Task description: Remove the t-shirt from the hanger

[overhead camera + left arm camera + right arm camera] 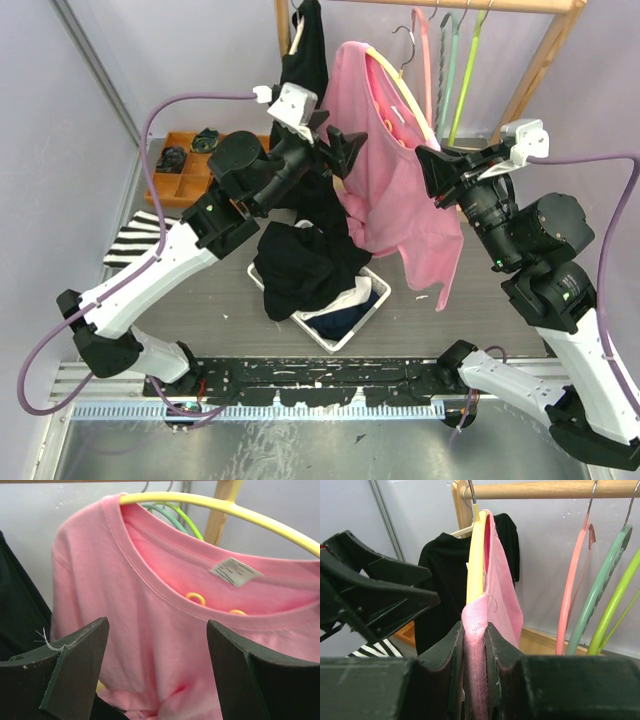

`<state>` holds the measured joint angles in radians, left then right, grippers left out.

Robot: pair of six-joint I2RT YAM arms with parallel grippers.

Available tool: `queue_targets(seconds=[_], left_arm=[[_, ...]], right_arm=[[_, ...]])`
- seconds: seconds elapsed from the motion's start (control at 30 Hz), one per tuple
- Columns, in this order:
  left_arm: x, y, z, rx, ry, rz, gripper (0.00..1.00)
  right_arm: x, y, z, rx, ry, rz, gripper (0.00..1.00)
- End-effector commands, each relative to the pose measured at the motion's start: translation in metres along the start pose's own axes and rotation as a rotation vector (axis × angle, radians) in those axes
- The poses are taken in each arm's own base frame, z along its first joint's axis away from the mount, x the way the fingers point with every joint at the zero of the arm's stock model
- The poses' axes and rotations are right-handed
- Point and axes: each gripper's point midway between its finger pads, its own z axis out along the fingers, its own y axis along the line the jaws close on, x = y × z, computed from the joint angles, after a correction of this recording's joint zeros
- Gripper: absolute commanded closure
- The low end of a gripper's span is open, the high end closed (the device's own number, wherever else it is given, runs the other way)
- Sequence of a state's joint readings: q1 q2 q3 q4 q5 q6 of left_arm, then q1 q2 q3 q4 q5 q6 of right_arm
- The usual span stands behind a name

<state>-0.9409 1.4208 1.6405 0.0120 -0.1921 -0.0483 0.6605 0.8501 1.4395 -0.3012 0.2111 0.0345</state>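
A pink t-shirt (390,170) hangs on a yellow hanger (215,505) that is off the wooden rail. My right gripper (475,630) is shut on a fold of the t-shirt (476,625) at the shirt's right edge, beside the yellow hanger (475,565). From the left, my left gripper (345,150) stands open close to the shirt's left shoulder. In the left wrist view its fingers (80,650) frame the pink t-shirt (150,630) below the collar, with nothing between them.
A black shirt (305,50) hangs left of the pink one. Empty pink, teal and green hangers (450,70) hang to the right. A white bin (345,325) with dark clothes sits on the table below. An orange tray (185,170) and a striped cloth (135,240) lie at the left.
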Motion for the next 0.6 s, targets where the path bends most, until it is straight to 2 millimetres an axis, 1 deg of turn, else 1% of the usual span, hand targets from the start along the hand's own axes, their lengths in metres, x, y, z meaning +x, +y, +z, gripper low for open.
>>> queue_targets(seconds=[0.0,0.13,0.2,0.33,0.47,0.57], left_arm=[[-0.032,0.020,0.016,-0.073,-0.119,0.019,0.14],[-0.027,0.027,0.030,-0.094,-0.123,0.016,0.15],[-0.023,0.027,0.037,-0.082,-0.126,0.001,0.15],[-0.027,0.027,0.046,-0.080,-0.126,0.015,0.15],[-0.036,0.027,0.050,-0.081,-0.152,0.030,0.16],[-0.036,0.033,0.056,-0.111,-0.154,0.045,0.18]], right_arm=[[-0.057,0.007,-0.012,-0.040,-0.192,0.059,0.99],[-0.054,0.006,-0.014,-0.038,-0.183,0.059,0.99],[-0.053,0.008,-0.013,-0.051,-0.191,0.057,0.99],[-0.050,0.009,-0.005,-0.045,-0.167,0.045,0.99],[-0.049,0.009,-0.006,-0.047,-0.170,0.048,0.99],[-0.048,0.009,-0.006,-0.049,-0.167,0.048,0.99]])
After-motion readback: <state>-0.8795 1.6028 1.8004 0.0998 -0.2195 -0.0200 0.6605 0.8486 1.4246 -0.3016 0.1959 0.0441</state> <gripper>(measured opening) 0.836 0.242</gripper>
